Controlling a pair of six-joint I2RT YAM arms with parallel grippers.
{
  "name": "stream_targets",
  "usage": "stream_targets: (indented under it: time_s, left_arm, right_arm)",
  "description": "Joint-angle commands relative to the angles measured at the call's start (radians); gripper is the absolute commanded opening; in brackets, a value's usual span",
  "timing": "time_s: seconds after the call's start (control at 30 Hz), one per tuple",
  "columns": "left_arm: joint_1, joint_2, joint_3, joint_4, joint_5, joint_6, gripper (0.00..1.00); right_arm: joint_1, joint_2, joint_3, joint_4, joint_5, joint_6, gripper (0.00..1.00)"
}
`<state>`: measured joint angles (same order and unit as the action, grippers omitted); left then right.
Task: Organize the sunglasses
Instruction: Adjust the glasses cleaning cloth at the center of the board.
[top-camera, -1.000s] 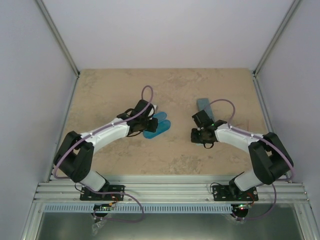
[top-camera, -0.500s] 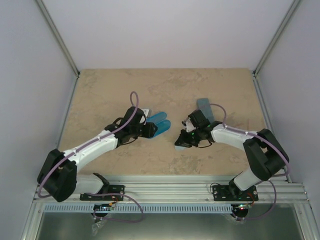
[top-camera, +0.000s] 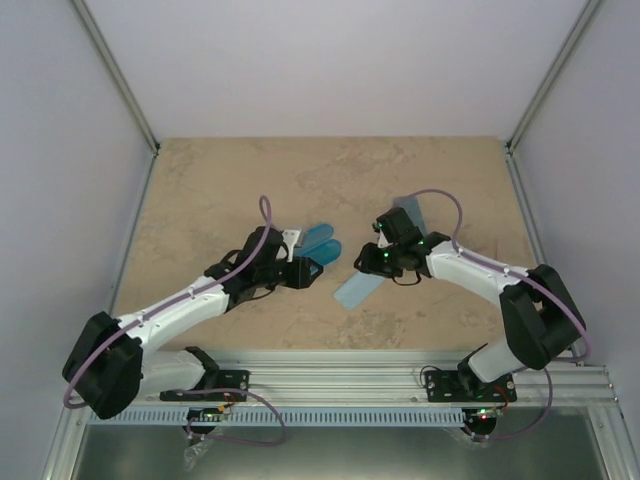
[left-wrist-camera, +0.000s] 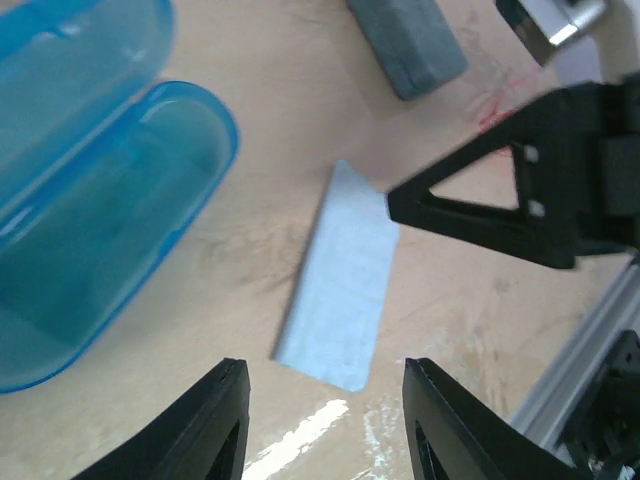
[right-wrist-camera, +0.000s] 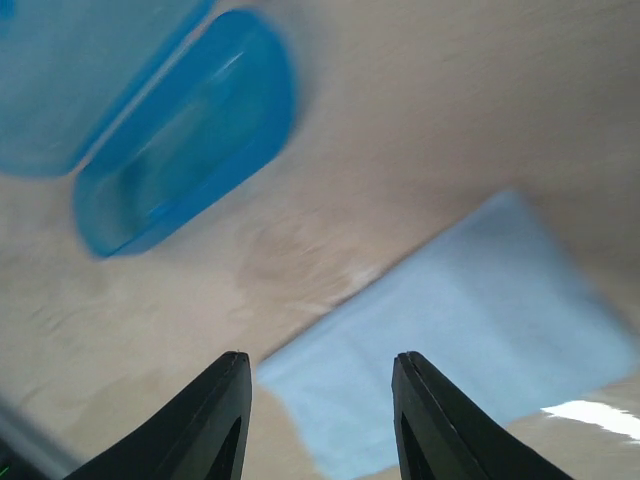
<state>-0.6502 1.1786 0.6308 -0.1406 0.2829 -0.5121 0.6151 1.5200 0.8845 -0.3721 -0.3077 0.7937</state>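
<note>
The left claw (left-wrist-camera: 325, 372) hangs low over the table (top-camera: 200, 190), jaws spread with nothing between them, just beside the open blue case (left-wrist-camera: 90, 220), which looks empty. Right of the case a pale blue cloth (left-wrist-camera: 342, 280) lies flat on the table, one end just ahead of the left claw. The right claw (right-wrist-camera: 320, 360) hovers over the cloth from the other side, jaws likewise apart and empty, and beyond it sits the closed grey case (left-wrist-camera: 405, 45). The sunglasses show in no view, so I cannot tell where they are. The cloth seems to be the job in hand. A flat cloth gives little to grip, so one claw should press down on a short edge, pinch up a fold and lift slowly, while the other holds off so the two do not knock together
</note>
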Motion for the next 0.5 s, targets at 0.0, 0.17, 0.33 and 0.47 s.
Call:
stream_targets:
  time_s: [0.0, 0.17, 0.33, 0.47]
  left_arm:
    - [-0.052, 0.05, -0.007, 0.117, 0.056, -0.016, 0.44]
    - [-0.115, 0.181, 0.048, 0.13, 0.052, -0.022, 0.4]
    - [-0.158, 0.294, 0.07, 0.241, 0.129, -0.019, 0.3]
    - [-0.176, 0.383, 0.108, 0.289, 0.187, -0.012, 0.24]
  right_arm:
    - [-0.012, 0.022, 0.005, -0.091, 0.289, -0.122, 0.4]
    - [-0.015, 0.111, 0.055, -0.106, 0.337, -0.244, 0.39]
    - [-0.015, 0.127, 0.051, -0.062, 0.309, -0.289, 0.33]
    - [-0.015, 0.144, 0.037, -0.06, 0.31, -0.283, 0.29]
